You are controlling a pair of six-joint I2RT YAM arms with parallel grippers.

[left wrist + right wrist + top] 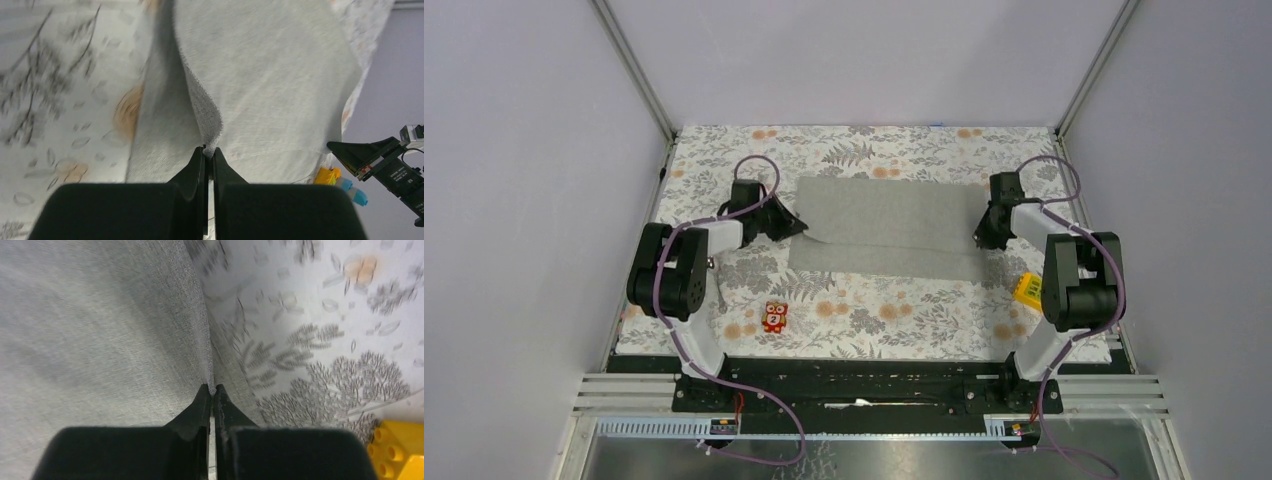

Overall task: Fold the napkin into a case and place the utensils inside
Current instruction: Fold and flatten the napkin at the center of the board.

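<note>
Item: napkin [889, 228], plain lt-grey cloth, spread flat w/ lengthwise crease. We log left gripper [209, 151] & right gripper [212, 389] each pinching one short edge, lifted.

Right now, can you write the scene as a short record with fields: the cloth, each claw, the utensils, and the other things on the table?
napkin: plain grey, lying mostly flat on the floral table cover, not yet a narrow case
left claw: shut on the napkin's left edge, which is lifted a little
right claw: shut on the napkin's right edge
utensils: a thin one partly visible beside and under the left arm, left of the napkin
other things: red toy figure in front of the napkin, to the left; yellow block off the napkin's near right corner
</note>
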